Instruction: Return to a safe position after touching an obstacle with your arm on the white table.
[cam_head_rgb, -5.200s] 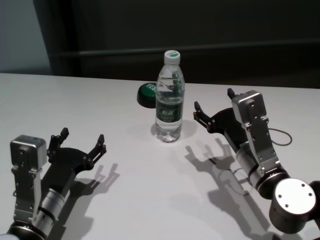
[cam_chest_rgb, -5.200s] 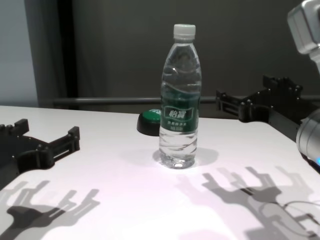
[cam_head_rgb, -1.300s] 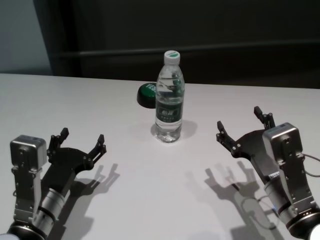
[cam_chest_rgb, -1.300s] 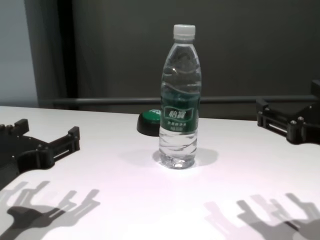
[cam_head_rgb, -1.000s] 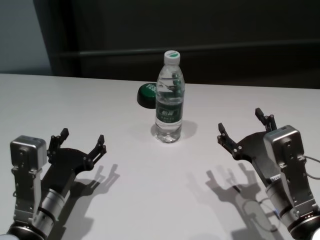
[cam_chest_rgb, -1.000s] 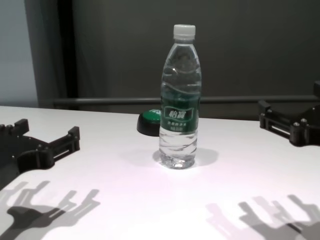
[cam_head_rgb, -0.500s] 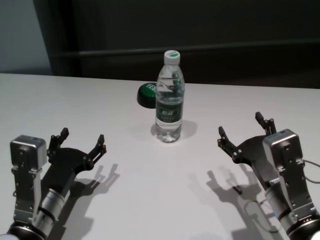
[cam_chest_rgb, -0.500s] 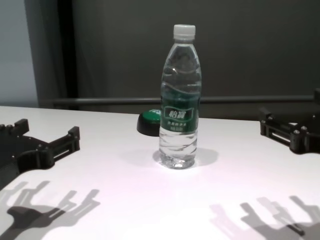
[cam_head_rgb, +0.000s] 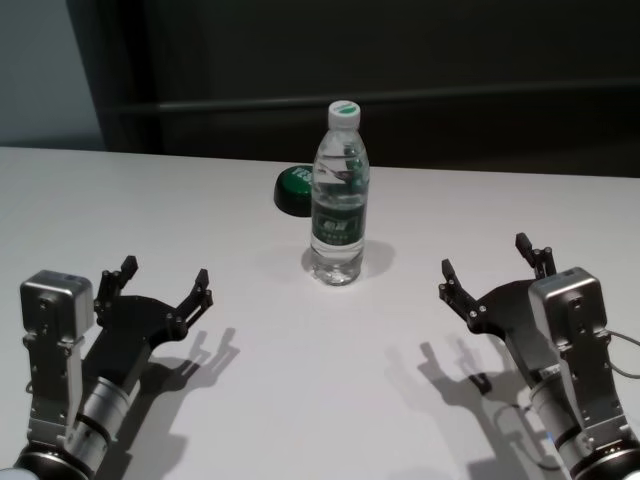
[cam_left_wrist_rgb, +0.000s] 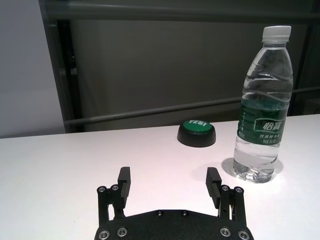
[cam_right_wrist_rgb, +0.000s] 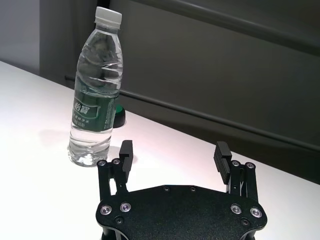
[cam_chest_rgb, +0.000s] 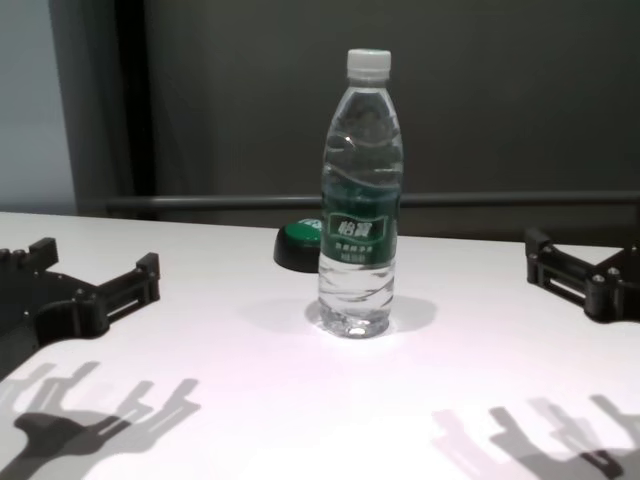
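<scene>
The obstacle, a clear water bottle (cam_head_rgb: 339, 200) with a white cap and a dark green label, stands upright in the middle of the white table (cam_head_rgb: 300, 350). It also shows in the chest view (cam_chest_rgb: 360, 200), the left wrist view (cam_left_wrist_rgb: 262, 110) and the right wrist view (cam_right_wrist_rgb: 96, 95). My right gripper (cam_head_rgb: 485, 257) is open and empty, low over the table, to the right of the bottle and nearer me, well apart from it. My left gripper (cam_head_rgb: 165, 275) is open and empty at the near left, also clear of the bottle.
A low black-and-green dome button (cam_head_rgb: 293, 186) sits just behind the bottle on its left. A dark wall with a horizontal rail runs behind the table's far edge. Bare tabletop lies between my two grippers and in front of the bottle.
My right gripper has drawn back from beside the bottle, toward me and lower over the table, still drifting slightly over the last second. The bottle still stands in place. The left arm has not moved.
</scene>
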